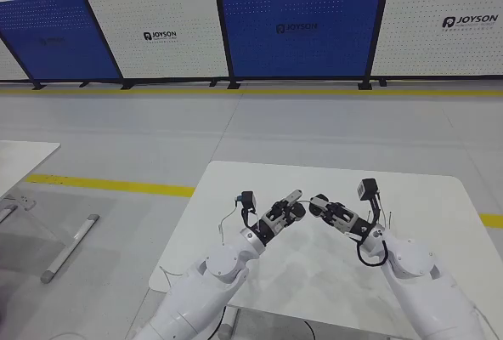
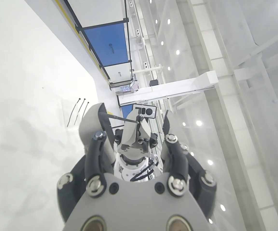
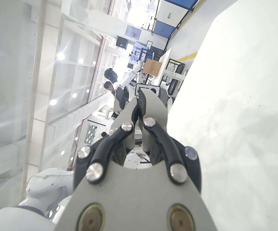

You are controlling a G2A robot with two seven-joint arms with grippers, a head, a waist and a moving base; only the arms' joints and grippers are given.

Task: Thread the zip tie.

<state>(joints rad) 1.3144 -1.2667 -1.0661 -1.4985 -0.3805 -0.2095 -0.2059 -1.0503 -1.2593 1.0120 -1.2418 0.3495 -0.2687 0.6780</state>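
A thin black zip tie (image 2: 119, 118) is held above the white table (image 1: 421, 195) by my right gripper (image 2: 138, 122), which is shut on one end of it. The strap runs sideways from those tips to the inner pad of one finger (image 2: 100, 117) of my left gripper (image 2: 133, 110). The left gripper stands open, its fingers wide apart on either side of the right one's tips. In the top view the left gripper (image 1: 295, 198) and the right gripper (image 1: 318, 202) point at each other, nearly tip to tip. In its own view the right gripper (image 3: 139, 93) has its fingers pressed together.
Three spare black zip ties (image 2: 78, 111) lie side by side on the table near its far corner. Another white table (image 1: 14, 161) stands off to the left across the floor. Blue and white panels (image 1: 302, 38) line the back.
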